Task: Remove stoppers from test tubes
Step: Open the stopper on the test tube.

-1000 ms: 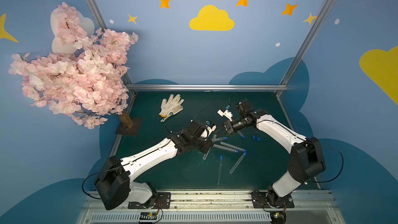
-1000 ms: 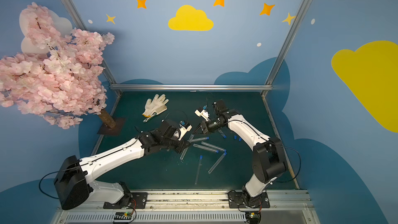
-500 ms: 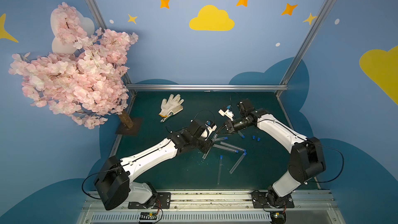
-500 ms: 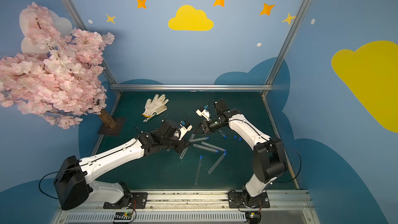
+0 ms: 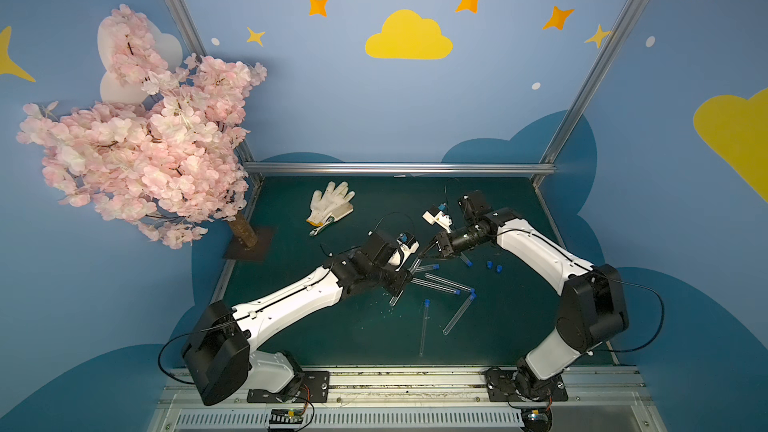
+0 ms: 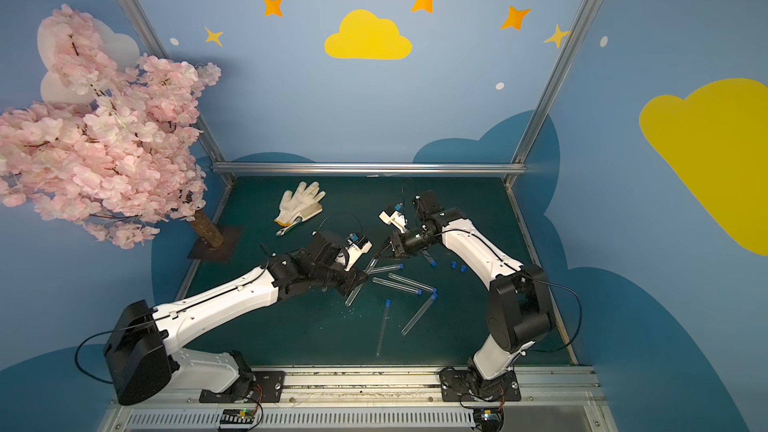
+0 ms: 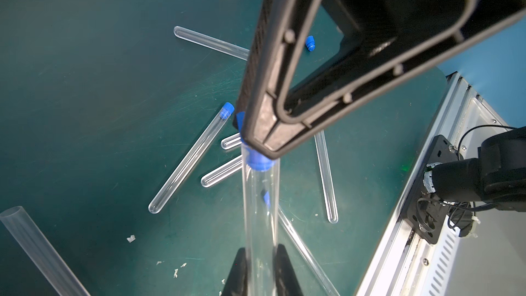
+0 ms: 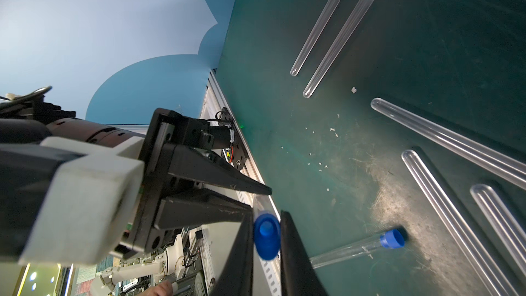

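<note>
Both grippers on one tube, mid-bench.

I see the left gripper (image 7: 262,252) clamped around a clear test tube (image 7: 260,209), which it holds tilted above the bench (image 5: 332,326). The right gripper (image 8: 266,214) pinches the blue stopper (image 8: 266,234), which sits in that tube's mouth. More tubes lie scattered just below, among them a capped tube (image 5: 458,313). A loose stopper (image 5: 489,263) lies near the right arm, and a white glove (image 5: 330,205) well apart at the back.
</note>
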Available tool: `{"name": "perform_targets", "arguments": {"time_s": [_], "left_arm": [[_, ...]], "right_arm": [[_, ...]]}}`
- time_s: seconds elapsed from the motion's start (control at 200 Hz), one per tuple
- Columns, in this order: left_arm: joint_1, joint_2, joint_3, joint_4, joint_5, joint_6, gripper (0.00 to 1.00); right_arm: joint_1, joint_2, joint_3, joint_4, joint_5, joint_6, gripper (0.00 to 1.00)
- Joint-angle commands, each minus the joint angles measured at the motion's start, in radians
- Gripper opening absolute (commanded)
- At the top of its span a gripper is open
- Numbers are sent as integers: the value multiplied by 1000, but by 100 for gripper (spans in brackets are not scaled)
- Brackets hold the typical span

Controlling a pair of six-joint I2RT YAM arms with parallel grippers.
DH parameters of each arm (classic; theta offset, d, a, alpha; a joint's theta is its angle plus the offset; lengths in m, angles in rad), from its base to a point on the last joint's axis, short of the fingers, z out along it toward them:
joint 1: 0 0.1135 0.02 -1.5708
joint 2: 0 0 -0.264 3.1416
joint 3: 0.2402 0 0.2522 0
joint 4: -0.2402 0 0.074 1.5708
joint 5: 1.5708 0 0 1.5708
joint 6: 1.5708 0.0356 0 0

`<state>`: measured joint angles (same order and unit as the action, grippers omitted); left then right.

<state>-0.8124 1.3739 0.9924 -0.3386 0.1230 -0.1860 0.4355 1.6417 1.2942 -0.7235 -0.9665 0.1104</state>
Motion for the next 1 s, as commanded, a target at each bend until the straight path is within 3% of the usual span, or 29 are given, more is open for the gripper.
{"name": "perform_targets", "arguments": {"time_s": [0.0,0.476,0.991], "left_arm": [[5,-1,-34,-132,-28,1,8],[8,6,-29,-142,-29,14,7],[7,9,-28,-149,-25,32,7]], "right_arm": [[-43,-6,43,28,3,13,0],[-50,7,79,-44,58,-28,0],[-67,16,99,-30,27,-1,0]]}}
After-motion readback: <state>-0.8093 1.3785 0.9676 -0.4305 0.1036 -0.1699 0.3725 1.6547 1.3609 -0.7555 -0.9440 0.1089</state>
